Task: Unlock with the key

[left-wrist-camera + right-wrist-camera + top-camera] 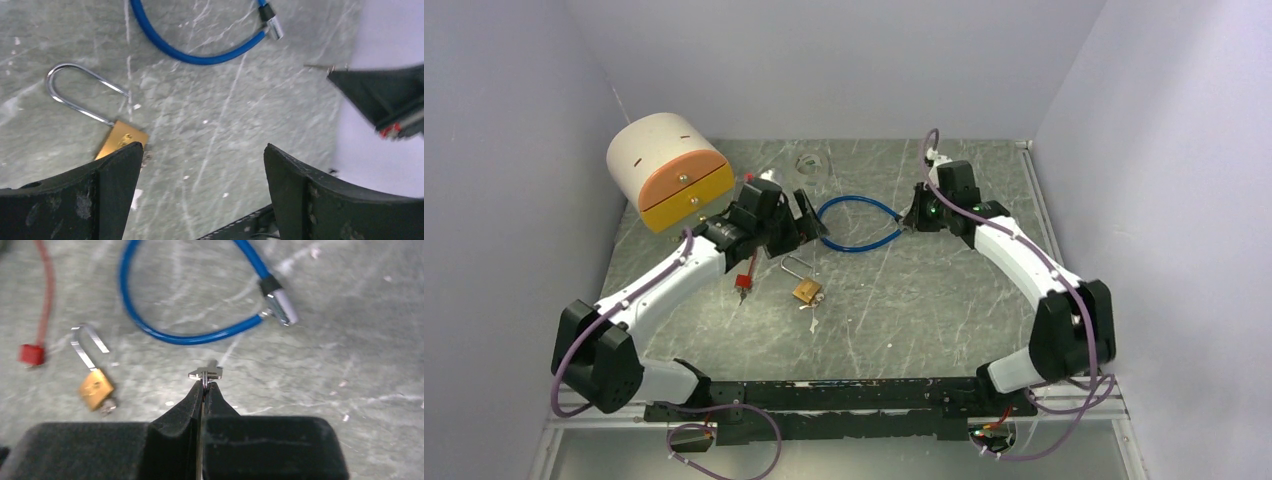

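My right gripper [204, 385] is shut on a small silver key [205, 373], which sticks out just past the fingertips above the table. In the top view the right gripper [916, 215] hangs at the right end of the blue cable lock [859, 222]. A brass padlock [806, 291] lies on the table at mid-left, and one leg of its long shackle [75, 85] ends short of the body. My left gripper [202, 152] hovers open and holds nothing, with the padlock [120, 139] beside its left finger.
An orange and yellow drawer box [669, 170] stands at the back left. A red cable lock lies under the left arm. The blue cable loop [190, 335] with its metal end [280, 305] lies beyond the key. A white tag [812, 315] lies below the padlock.
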You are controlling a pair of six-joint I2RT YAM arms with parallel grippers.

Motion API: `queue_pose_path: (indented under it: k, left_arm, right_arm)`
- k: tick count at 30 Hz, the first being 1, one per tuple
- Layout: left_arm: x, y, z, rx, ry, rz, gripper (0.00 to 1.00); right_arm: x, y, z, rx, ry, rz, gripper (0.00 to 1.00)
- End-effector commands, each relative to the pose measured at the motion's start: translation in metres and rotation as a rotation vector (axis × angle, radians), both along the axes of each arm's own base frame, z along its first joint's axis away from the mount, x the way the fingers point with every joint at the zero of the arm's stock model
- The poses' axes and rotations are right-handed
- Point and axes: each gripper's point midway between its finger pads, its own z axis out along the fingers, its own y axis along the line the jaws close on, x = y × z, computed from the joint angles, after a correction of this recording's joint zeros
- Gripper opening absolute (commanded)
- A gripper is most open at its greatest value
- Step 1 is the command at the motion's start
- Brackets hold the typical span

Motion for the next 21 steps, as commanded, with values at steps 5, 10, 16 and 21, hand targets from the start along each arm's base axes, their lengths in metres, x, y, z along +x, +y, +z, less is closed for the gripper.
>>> queue_pose_path:
  k: [5, 10, 16, 21]
  left_arm:
    - [0.015, -0.028, 0.056, -0.426, 0.248, 0.126, 0.94]
    - [0.007, -0.045, 0.069, -0.628, 0.5, 0.171, 0.94]
    - [-0.007, -0.062, 0.076, -0.772, 0.701, 0.147, 0.88]
    - [-0.014, -0.061, 0.078, -0.838, 0.741, 0.166, 0.76]
  right_arm:
    - [-0.038, 0.068, 0.107, 0.314, -0.198, 0.259, 0.0]
    - [-0.067, 0.11, 0.139, 0.391, -0.239, 0.401, 0.0]
    - [-0.089, 0.152, 0.153, 0.448, -0.253, 0.51, 0.0]
    - [-0.093, 0.165, 0.153, 0.453, -0.25, 0.53, 0.0]
